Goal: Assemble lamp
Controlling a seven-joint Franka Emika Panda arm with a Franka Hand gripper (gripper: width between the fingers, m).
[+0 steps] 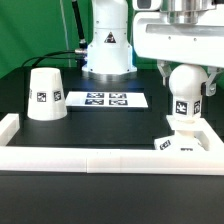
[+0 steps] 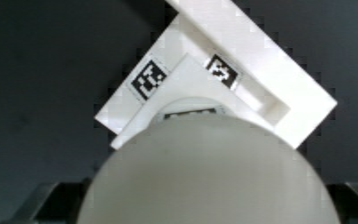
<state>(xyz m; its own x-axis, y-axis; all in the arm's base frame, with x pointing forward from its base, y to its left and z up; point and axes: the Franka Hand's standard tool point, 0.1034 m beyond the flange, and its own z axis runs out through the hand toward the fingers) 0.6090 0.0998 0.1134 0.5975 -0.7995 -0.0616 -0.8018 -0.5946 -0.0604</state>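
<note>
The white round-headed bulb stands upright with its lower end on the flat square base at the exterior view's right. My gripper comes down from above and is shut on the bulb's round head, with dark fingers on either side of it. In the wrist view the bulb fills the foreground between the fingers. The tagged base lies beyond it. The cone shade stands apart on the dark table at the exterior view's left.
The marker board lies flat in the middle. The robot pedestal stands behind it. A white raised rail runs along the front edge and up both sides, right next to the base.
</note>
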